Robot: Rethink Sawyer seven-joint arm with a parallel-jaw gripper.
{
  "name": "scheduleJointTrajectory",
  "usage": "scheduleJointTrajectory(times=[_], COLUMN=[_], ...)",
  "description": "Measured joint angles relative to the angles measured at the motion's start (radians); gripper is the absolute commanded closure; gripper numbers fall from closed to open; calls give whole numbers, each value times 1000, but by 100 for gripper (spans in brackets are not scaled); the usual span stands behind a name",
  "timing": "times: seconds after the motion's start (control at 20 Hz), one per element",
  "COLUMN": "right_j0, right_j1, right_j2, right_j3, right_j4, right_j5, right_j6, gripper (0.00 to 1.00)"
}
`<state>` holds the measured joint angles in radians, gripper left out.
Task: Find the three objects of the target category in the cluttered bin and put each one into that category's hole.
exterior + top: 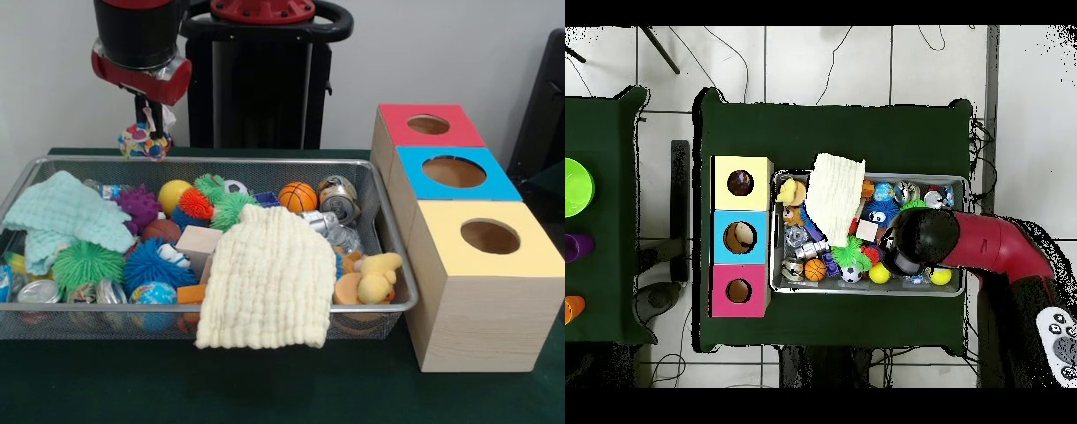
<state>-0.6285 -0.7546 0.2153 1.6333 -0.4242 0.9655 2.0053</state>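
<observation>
My gripper (144, 119) hangs from the red and black arm at the top left, above the far rim of the wire mesh bin (221, 161). It is shut on a small ruffled fabric piece (145, 141), white with coloured print, which dangles clear of the clutter. In the overhead view the arm's head (917, 240) covers the gripper and the piece over the bin (865, 290). No other such fabric piece shows. The yellow-topped box with its round hole (490, 237) stands at the right front; it also shows in the overhead view (740, 183).
A cream waffle cloth (265, 278) drapes over the bin's near rim and a mint-green cloth (66, 212) lies at its left. Spiky balls, cans, a wooden block and a yellow plush (378, 276) fill the bin. The blue-topped (454, 171) and red-topped (428, 124) boxes stand behind the yellow one.
</observation>
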Motion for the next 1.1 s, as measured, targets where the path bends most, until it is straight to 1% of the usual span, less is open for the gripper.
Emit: scheduleJointTrajectory(times=[0.55, 0.65, 1.0, 1.1], right_j0=[64, 87, 139, 165], right_j1=[30, 38, 42, 42], right_j2=[-76, -99, -147, -171], right_j3=[-21, -30, -47, -53], right_j4=[47, 70, 111, 131], right_j5=[0, 0, 0, 0], right_j6=[0, 0, 0, 0], gripper=[100, 100, 100, 100])
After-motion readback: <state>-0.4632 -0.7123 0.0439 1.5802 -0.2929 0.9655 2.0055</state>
